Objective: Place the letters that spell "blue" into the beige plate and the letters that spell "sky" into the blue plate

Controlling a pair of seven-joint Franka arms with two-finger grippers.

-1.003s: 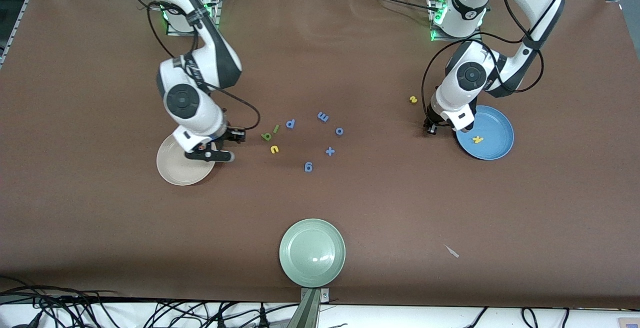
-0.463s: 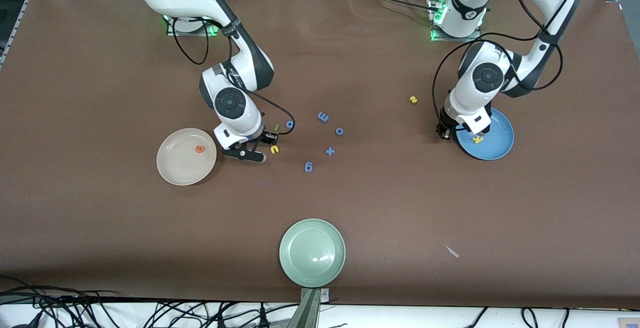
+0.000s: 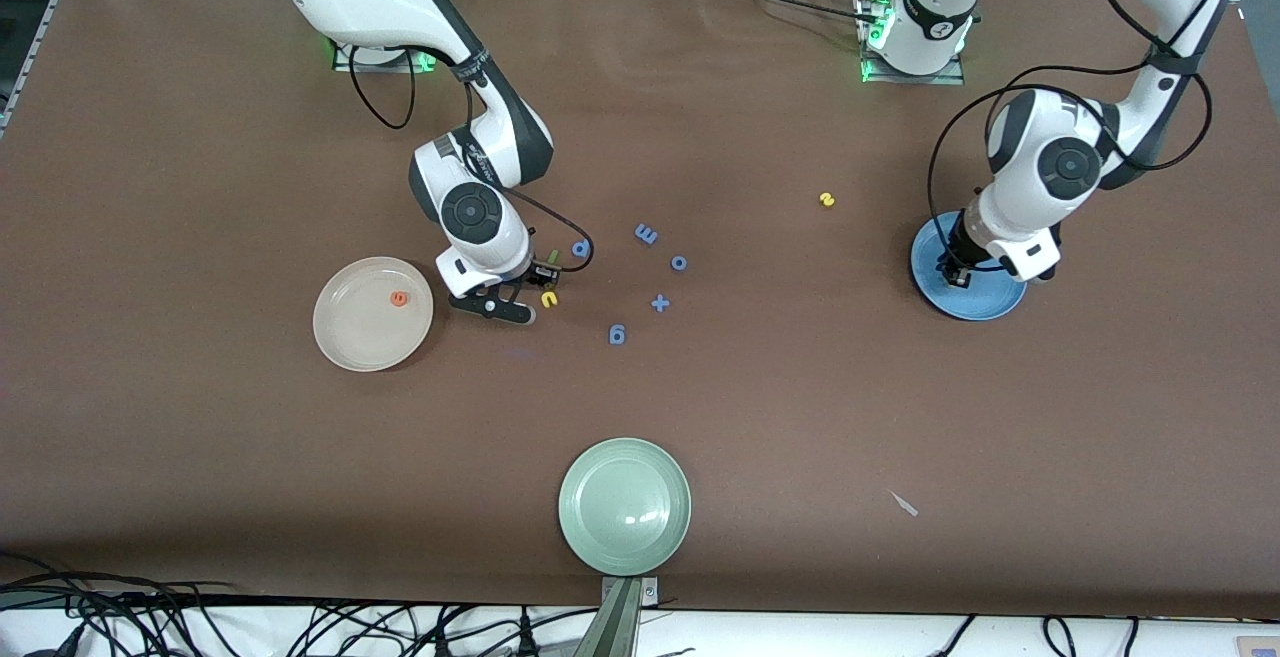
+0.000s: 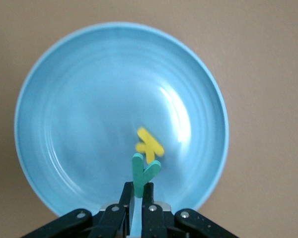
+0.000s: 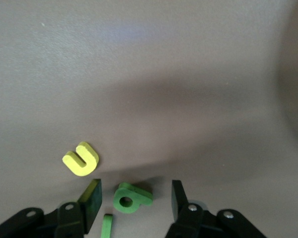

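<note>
My left gripper (image 4: 139,183) is shut on the teal y (image 4: 145,171) and holds it over the blue plate (image 4: 79,99), just above the yellow k (image 4: 149,144) that lies in it. In the front view this gripper (image 3: 955,272) hides the k, and the yellow s (image 3: 826,199) lies on the table beside the blue plate (image 3: 990,305). My right gripper (image 5: 135,187) is open, low over the table, its fingers either side of the green b (image 5: 130,198). The thin green l (image 5: 107,225) and the yellow u (image 5: 81,158) lie close by. The orange e (image 3: 399,298) rests in the beige plate (image 3: 350,332).
Blue characters lie mid-table: p (image 3: 580,249), m (image 3: 646,234), o (image 3: 679,262), + (image 3: 660,303) and g (image 3: 617,335). A pale green plate (image 3: 624,505) sits near the front edge. A small pale scrap (image 3: 904,503) lies toward the left arm's end.
My right gripper left the beige plate, uncovering the orange e there, and came down around the green b. My left gripper carried the teal y from beside the blue plate to over it.
</note>
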